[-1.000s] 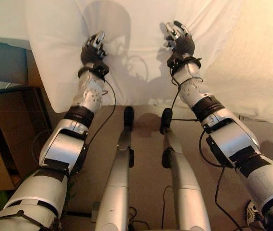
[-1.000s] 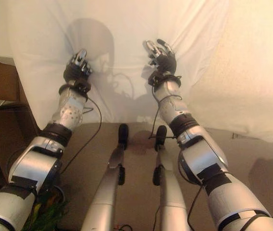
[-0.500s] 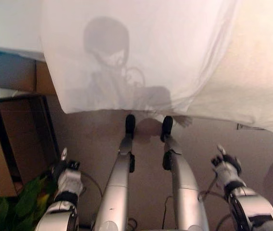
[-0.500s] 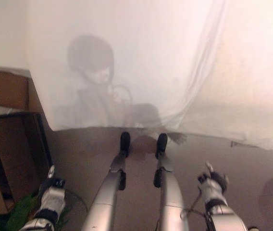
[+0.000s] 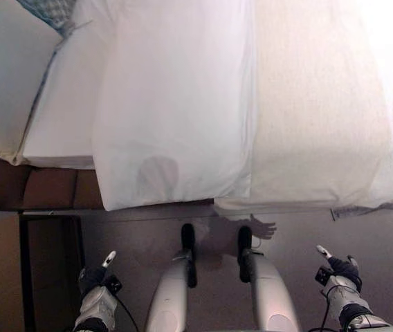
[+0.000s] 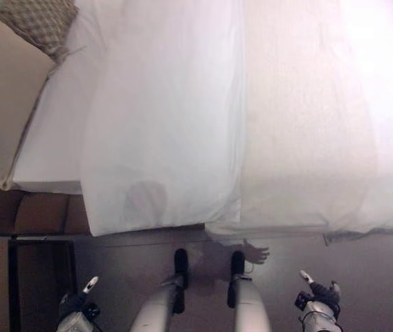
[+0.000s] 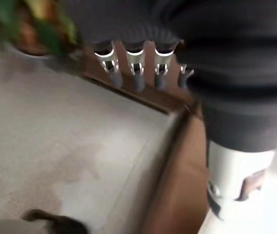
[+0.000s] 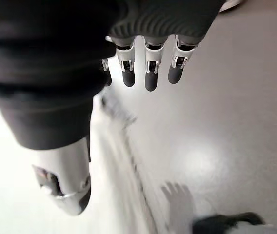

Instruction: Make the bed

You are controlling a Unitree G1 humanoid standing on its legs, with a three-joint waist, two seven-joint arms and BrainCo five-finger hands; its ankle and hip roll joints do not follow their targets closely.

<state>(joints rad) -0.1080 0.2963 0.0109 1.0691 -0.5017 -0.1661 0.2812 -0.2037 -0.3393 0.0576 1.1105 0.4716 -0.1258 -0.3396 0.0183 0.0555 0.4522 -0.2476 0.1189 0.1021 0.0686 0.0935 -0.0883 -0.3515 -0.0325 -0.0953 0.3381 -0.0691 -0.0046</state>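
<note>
Bed (image 5: pixel 321 131) is lying covered by white sheet (image 5: pixel 176 117); we are hanging left robot hand (image 5: pixel 94 278) and right robot hand (image 5: pixel 340 268) empty, fingers relaxed; next we're regrasping its hanging edge evenly.

From the head, your two eye views look steeply down on the bed (image 5: pixel 252 104); both share its white sheet (image 6: pixel 169 124) and near edge. Your left wrist view runs close along the left hand (image 7: pixel 138 73) toward the floor beside the bed; your right wrist view does likewise past the right hand (image 8: pixel 148 68).
</note>
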